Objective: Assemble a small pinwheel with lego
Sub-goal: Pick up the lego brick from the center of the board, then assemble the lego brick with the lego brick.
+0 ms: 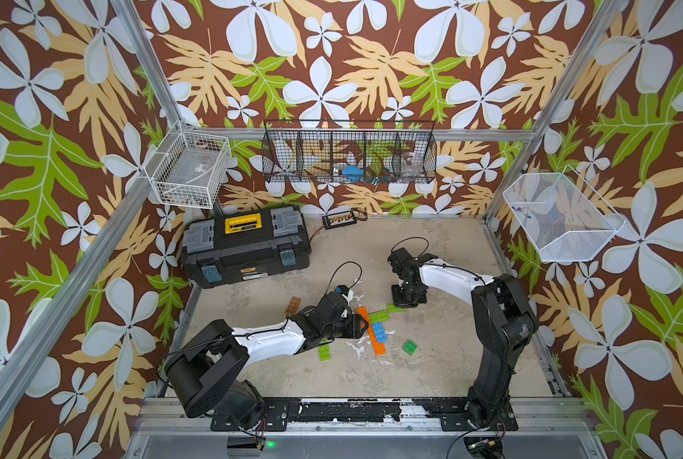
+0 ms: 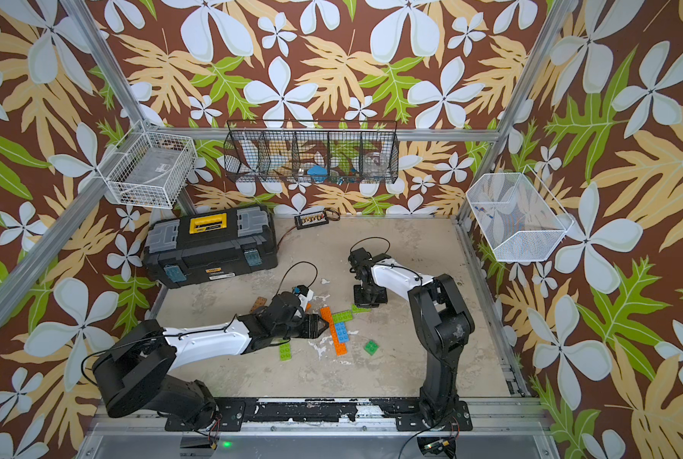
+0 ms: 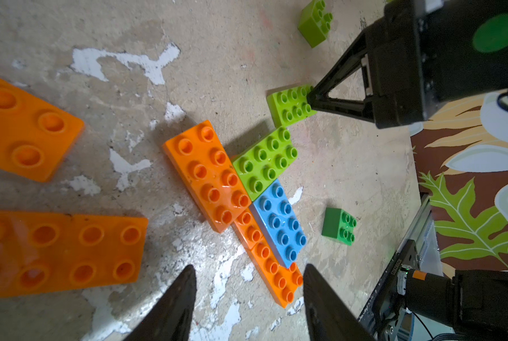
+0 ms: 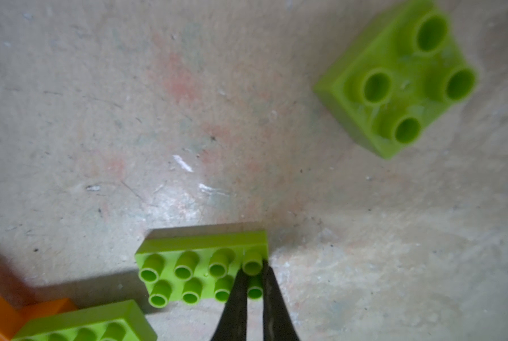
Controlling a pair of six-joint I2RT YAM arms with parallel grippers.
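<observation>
Now right fingers (image 4: 236, 307) tight on lime brick (image 4: 199, 262).

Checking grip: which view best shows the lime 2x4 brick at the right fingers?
Right wrist: lime 2x4 brick close up, fingers pinching its end studs. Left wrist shows it smaller; both top views, a sliver.

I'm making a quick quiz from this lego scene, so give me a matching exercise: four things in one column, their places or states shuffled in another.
Things:
1 blue brick
2 dark green square
3 brown brick
4 right gripper

States:
A loose, near the right arm
B stacked on orange bricks
C shut on the end stud of a lime brick
D loose, by the left arm

Pairs: 1-B, 2-A, 3-D, 4-C
</observation>
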